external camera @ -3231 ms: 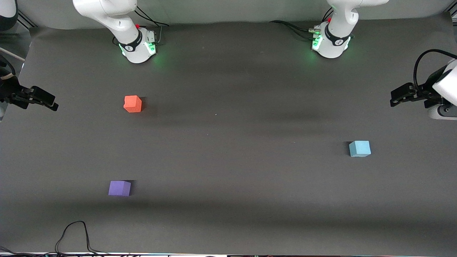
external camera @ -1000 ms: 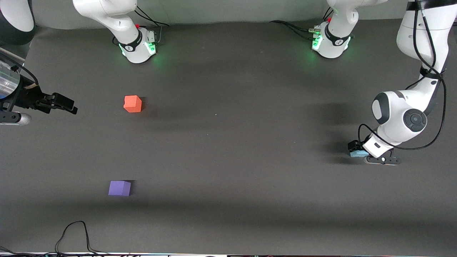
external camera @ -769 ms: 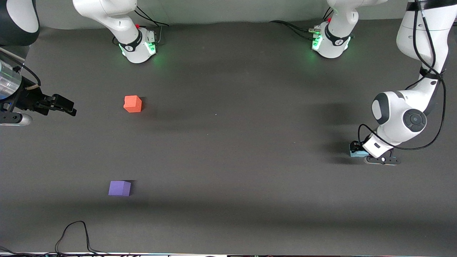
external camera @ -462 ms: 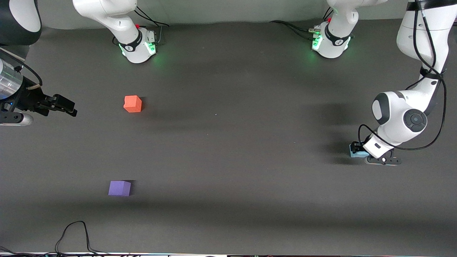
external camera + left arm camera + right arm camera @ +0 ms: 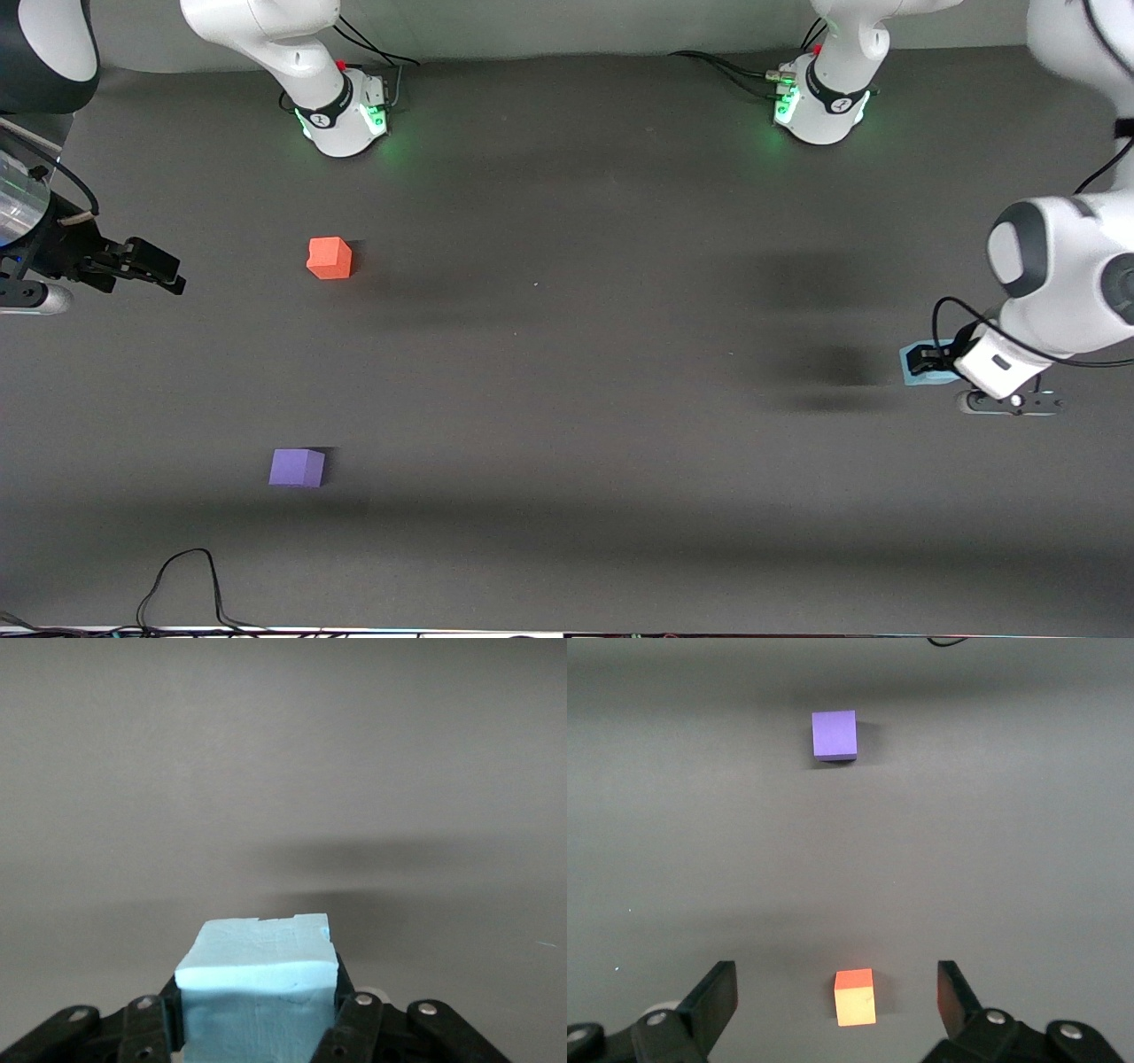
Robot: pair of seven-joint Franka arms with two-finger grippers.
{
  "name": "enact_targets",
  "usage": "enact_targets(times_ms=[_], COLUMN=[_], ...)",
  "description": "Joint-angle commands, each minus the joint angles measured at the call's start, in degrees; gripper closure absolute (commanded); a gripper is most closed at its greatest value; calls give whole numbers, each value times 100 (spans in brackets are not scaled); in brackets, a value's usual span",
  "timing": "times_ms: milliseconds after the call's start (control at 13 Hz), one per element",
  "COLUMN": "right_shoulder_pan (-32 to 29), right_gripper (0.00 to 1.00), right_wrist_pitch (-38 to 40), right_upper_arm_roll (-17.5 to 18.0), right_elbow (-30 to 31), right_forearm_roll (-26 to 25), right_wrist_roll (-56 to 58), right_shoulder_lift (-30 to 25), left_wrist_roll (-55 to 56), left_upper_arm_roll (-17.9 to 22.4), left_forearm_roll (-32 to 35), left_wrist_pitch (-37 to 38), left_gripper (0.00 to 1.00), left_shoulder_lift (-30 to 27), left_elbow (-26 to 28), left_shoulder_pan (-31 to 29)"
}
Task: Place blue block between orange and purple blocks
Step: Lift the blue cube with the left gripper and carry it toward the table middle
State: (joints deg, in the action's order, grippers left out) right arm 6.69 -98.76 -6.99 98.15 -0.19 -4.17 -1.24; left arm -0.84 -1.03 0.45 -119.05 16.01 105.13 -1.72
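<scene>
The blue block (image 5: 918, 364) is a light sky-blue cube held in my left gripper (image 5: 930, 362), a little above the table at the left arm's end. In the left wrist view the block (image 5: 257, 979) fills the space between the two fingers of the left gripper (image 5: 257, 1028). The orange block (image 5: 330, 258) and the purple block (image 5: 297, 467) sit on the table toward the right arm's end, the purple one nearer the front camera. My right gripper (image 5: 158, 271) hovers open and empty high above the table. The right wrist view shows the orange block (image 5: 855, 997) and the purple block (image 5: 834, 734).
The dark grey table mat (image 5: 567, 372) carries the orange and purple cubes. A black cable (image 5: 182, 576) loops at the edge nearest the front camera, by the purple block. The two arm bases (image 5: 341, 111) (image 5: 819, 106) stand along the edge farthest from the camera.
My left gripper came down over the blue block, shut on it, and has now lifted it and carried it slightly toward the left arm's end. The right gripper has barely moved.
</scene>
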Motion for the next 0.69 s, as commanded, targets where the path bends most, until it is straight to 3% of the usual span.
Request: enact_targets(times_ms=[0,231,615], right_shoulder_pan=[52,43,26], right_gripper=[0,0,0], right_wrist_pitch=[-170,-188,-301], right_upper_arm_roll=[-30,-30,-30], right_elbow=[63,55,265], right_forearm_roll=[-51,-51,-51], right_wrist_roll=[-75,-58,-58], right_shoulder_lift=[-25,-34,-156], left_wrist_roll=[1379,2997,5213], left_upper_arm_roll=[24,15,24], left_forearm_roll=[43,34,270], left_wrist_pitch=[882,928,840], left_gripper=[53,54,55], left_shoulder_lift=[131,411,1709], left_elbow=[-878,-1423,-2644], left_shoulder_pan=[1037,2365,4422])
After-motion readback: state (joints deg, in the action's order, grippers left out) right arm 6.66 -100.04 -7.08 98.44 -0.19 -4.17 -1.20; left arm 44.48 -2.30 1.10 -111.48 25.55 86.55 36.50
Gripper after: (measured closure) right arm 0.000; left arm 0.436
